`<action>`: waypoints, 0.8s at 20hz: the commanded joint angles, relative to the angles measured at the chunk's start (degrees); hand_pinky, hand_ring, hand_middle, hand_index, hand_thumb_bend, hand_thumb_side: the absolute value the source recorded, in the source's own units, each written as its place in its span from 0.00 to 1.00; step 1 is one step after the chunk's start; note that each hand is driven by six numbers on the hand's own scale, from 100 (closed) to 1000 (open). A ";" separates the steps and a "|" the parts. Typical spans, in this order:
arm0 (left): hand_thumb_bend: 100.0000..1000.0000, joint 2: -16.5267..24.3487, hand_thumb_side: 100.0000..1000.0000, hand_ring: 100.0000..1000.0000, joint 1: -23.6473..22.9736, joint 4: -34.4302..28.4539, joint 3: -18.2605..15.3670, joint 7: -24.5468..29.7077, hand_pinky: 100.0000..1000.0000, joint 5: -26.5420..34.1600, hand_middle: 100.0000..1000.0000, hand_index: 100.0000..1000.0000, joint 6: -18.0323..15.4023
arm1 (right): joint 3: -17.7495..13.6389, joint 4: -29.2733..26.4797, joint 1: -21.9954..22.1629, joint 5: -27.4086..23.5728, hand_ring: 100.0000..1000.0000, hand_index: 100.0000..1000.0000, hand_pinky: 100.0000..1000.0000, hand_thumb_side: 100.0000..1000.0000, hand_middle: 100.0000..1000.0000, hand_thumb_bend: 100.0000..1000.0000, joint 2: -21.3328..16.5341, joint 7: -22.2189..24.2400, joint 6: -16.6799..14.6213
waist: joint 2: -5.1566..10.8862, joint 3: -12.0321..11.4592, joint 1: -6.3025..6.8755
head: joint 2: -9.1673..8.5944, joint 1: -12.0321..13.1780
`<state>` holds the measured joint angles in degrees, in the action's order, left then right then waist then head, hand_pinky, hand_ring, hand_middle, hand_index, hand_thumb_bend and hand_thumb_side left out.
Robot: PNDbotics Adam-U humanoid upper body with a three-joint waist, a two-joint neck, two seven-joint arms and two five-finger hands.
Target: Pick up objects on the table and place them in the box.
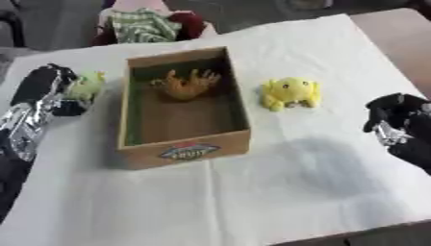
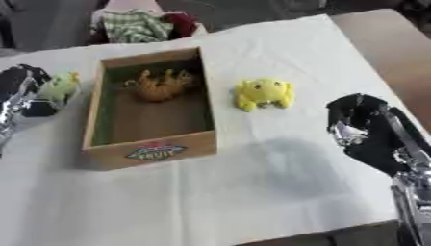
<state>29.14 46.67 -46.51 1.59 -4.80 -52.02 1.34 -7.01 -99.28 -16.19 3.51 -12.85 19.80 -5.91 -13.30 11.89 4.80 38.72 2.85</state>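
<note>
An open cardboard box stands on the white cloth, with an orange-brown soft toy lying at its far end. A yellow plush toy sits on the cloth just right of the box. My left hand is at the left of the box, its fingers curled round a small light-green toy held just outside the box's left wall. My right hand hovers at the right, below and right of the yellow toy, apart from it, with its fingers curled and nothing in them.
The white cloth covers the table. A heap of checked green and red fabric lies beyond the far edge. Bare brown tabletop shows at the upper right.
</note>
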 commanded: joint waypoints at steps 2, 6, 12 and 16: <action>0.15 0.75 0.11 0.45 0.97 -0.69 -0.15 0.36 0.57 0.02 0.42 0.55 -0.05 | -0.12 -0.61 -0.85 0.33 0.42 0.60 0.45 0.19 0.37 0.00 -1.22 0.10 -0.24 | 0.95 -0.08 -0.27 | -0.47 -0.14; 0.02 1.62 0.10 0.43 1.59 -5.22 -0.71 -1.28 0.57 2.78 0.38 0.52 -1.27 | -0.20 -0.66 -0.31 0.29 0.42 0.61 0.45 0.18 0.38 0.00 -0.77 0.05 -0.12 | 2.54 -1.05 -0.68 | -0.27 -0.47; 0.02 2.47 0.10 0.43 1.66 -14.65 2.66 1.38 0.57 8.68 0.39 0.53 -2.96 | -0.14 -0.74 0.11 0.24 0.42 0.61 0.45 0.19 0.38 0.00 -0.40 0.14 0.10 | 3.57 -1.40 -0.82 | -0.03 -0.35; 0.03 2.07 0.10 0.43 2.08 -19.20 5.67 4.95 0.57 12.25 0.39 0.53 -4.26 | -0.08 -0.78 0.22 0.15 0.42 0.61 0.45 0.19 0.38 0.00 -0.24 0.18 0.18 | 3.96 -1.20 -0.87 | 0.10 -0.16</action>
<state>29.50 47.21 -63.37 6.64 -0.85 -41.00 -2.53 -7.02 -99.28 -15.58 3.51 -12.77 19.93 -5.74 -10.45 10.64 4.17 38.76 2.51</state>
